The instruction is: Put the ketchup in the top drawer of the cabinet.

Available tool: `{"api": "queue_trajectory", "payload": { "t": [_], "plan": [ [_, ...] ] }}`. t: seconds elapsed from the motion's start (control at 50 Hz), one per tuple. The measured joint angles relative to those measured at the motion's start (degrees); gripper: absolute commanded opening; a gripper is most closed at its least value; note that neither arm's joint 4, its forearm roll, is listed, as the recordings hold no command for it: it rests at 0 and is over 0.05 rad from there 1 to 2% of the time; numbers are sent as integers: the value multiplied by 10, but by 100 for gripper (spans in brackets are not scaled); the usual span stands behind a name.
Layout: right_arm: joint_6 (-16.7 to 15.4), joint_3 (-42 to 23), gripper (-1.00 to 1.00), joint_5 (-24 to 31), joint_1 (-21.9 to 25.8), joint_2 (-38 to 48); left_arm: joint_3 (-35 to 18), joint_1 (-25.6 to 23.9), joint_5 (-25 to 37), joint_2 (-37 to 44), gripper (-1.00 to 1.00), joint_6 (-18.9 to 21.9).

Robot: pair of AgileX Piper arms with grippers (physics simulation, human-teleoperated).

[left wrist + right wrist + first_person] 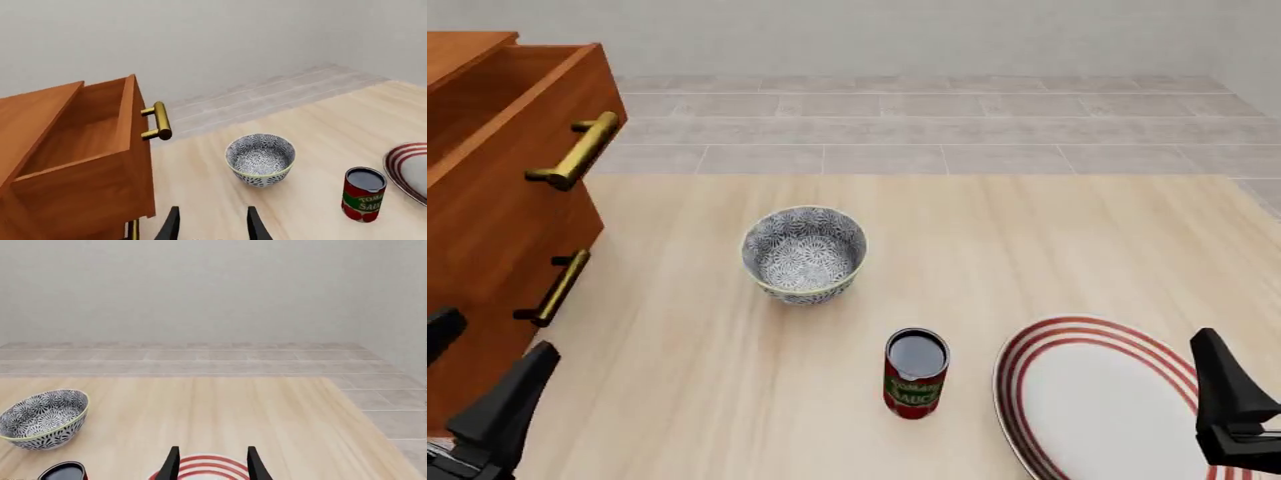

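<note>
With the top drawer [507, 110] of the cabinet [494, 260] standing open, the ketchup [916, 373] is waiting upright on the table [694, 330], at five o'clock from the bowl [805, 253]; both grippers, left gripper [212, 225] and right gripper [212, 464], are hovering released, gripping nothing; the left should be closing squarely round the can's middle.

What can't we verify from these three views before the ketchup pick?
- Top drawer: its floor near the front panel is hidden by its own wall in the left wrist view; the front view crops it at the frame's left edge.
- Ketchup: label lettering too small to read in full; the right wrist view shows only its dark top, cut by the frame's lower edge.
- Plate: cropped in every view.
- Cabinet: base out of frame.
</note>
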Motion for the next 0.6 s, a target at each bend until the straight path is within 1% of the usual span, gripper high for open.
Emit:
{"api": "queue_trajectory", "payload": {
  "t": [0.12, 0.2, 0.26, 0.42, 0.6],
  "plan": [
    [-1, 0, 100, 1, -1, 1, -15, -58, -13, 55, 100, -8],
    [-1, 0, 100, 1, -1, 0, -25, -85, -36, 100, 100, 2],
    [-2, 0, 100, 1, -2, 0, -34, -105, -56, 137, 100, 2],
    [-3, 0, 100, 1, -3, 0, -52, -167, -118, 244, 100, -12],
    [-6, 1, 100, 1, -2, 1, -57, -227, -210, 373, 100, -20]
  ]
}}
